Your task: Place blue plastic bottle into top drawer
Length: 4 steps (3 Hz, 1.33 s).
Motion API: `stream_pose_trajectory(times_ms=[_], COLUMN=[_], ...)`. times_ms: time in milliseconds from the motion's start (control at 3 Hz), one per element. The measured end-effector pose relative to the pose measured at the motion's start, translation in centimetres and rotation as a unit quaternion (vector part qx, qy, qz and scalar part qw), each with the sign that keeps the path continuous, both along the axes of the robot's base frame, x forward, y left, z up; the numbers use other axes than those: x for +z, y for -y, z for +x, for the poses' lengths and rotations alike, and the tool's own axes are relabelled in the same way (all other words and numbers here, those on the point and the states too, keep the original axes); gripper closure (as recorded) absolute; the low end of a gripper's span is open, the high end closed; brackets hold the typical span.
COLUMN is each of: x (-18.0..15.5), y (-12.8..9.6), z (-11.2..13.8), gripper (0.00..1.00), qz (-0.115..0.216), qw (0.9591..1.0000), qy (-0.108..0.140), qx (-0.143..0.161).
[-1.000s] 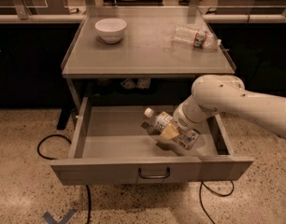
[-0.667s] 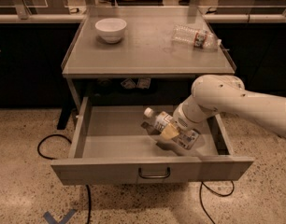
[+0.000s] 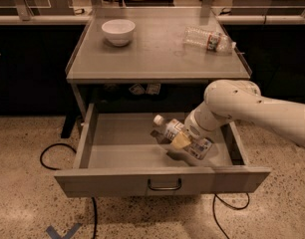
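Observation:
The blue plastic bottle (image 3: 181, 136) is pale with a white cap and a printed label. It lies tilted inside the open top drawer (image 3: 117, 146), cap toward the upper left. The drawer is grey metal, pulled out, with a small curved handle (image 3: 164, 185) on its front panel. My gripper (image 3: 185, 142) reaches down from the white arm (image 3: 242, 108) on the right and sits on the bottle's middle, inside the drawer's right half.
A white bowl (image 3: 118, 31) stands on the grey table top (image 3: 152, 59) at the back left. A clear thin bottle with a red label (image 3: 208, 38) lies at the back right. Black cables (image 3: 58, 153) run on the speckled floor beside the drawer.

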<state>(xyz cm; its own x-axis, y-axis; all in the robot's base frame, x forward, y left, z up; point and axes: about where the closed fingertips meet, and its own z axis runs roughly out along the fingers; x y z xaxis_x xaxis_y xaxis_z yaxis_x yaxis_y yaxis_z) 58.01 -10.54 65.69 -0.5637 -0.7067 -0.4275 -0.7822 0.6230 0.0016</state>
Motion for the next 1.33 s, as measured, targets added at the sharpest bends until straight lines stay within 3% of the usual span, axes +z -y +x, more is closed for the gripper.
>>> stream_pose_trajectory(times_ms=[667, 1000, 1333], x=[0.0, -0.01, -0.01], y=[0.0, -0.01, -0.01], z=[0.0, 0.0, 0.0], gripper=[0.12, 0.0, 0.0], qz=[0.0, 0.0, 0.0], qw=[1.0, 1.0, 1.0], qy=[0.0, 0.0, 0.0], qx=[0.0, 0.0, 0.0])
